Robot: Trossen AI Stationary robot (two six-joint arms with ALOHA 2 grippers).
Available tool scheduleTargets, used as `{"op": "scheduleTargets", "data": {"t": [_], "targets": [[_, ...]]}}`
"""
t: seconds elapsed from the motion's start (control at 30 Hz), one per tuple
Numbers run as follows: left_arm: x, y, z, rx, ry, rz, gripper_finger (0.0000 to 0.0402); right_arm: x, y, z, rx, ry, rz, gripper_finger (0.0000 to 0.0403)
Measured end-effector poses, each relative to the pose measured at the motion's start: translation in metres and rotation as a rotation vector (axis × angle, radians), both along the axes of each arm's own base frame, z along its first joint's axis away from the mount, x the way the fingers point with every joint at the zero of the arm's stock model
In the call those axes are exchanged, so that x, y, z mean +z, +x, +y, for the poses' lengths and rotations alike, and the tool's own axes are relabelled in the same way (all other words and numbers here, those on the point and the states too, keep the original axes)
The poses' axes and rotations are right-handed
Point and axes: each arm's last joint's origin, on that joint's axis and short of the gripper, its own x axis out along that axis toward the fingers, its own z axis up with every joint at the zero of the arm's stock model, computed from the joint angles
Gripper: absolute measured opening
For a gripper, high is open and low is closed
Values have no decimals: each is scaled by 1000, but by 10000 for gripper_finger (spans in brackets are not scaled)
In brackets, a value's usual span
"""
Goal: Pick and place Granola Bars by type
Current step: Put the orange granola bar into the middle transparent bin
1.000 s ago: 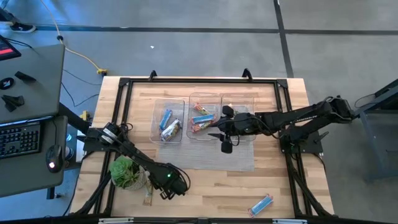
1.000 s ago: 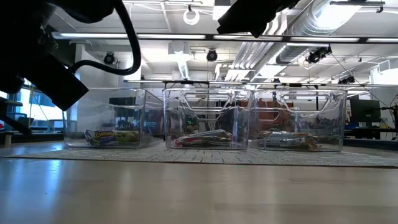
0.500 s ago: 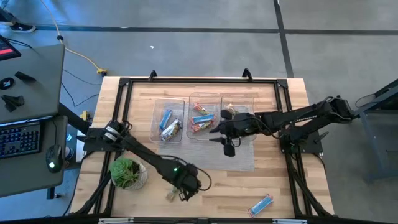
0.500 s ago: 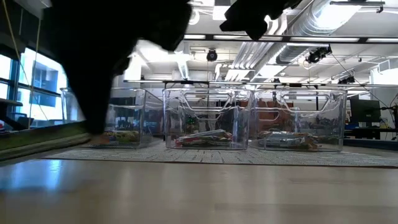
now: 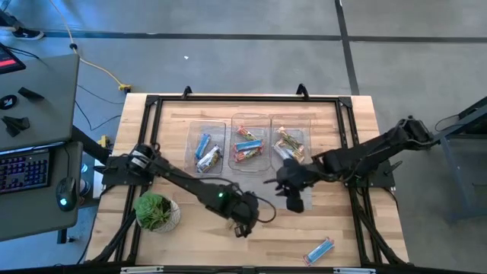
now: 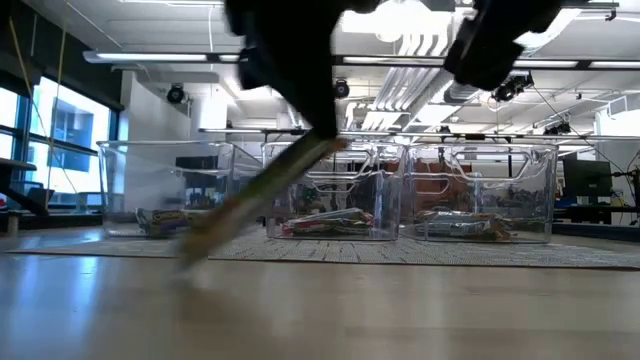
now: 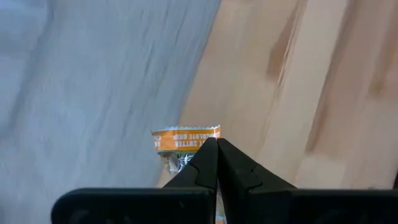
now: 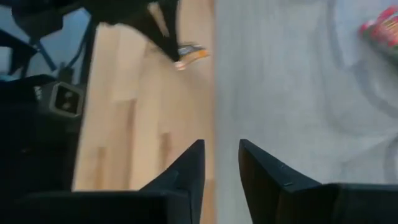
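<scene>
left gripper (image 5: 245, 225) carried bar (image 7: 186, 138) rightward, right gripper (image 5: 293, 199) withdrew

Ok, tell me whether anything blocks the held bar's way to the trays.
Only partly: the right gripper hangs over the mat before the right tray. From the left gripper holding the granola bar, the left tray and middle tray look unobstructed.
</scene>
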Motion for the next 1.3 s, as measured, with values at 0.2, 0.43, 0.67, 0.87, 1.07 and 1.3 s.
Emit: {"op": "scheduleTargets", "data": {"t": [0.2, 0.43, 0.67, 0.87, 1.07, 1.3], "targets": [[29, 21, 14, -71, 46, -141, 0, -3, -13, 24, 8, 53, 79, 57], [54, 43, 49, -114, 107, -261, 0, -10, -38, 53, -73, 21, 180, 25], [88, 71, 100, -151, 191, -491, 0, -13, -65, 77, -187, -5, 207, 2], [109, 82, 150, -97, 276, -611, 0, -13, -79, 93, -206, -9, 176, 4], [95, 86, 200, 4, 298, -561, 0, -13, -91, 105, -83, -13, 202, 4], [41, 104, 239, 89, 171, -472, 0, -14, -94, 110, 84, -135, 146, 12]]}}
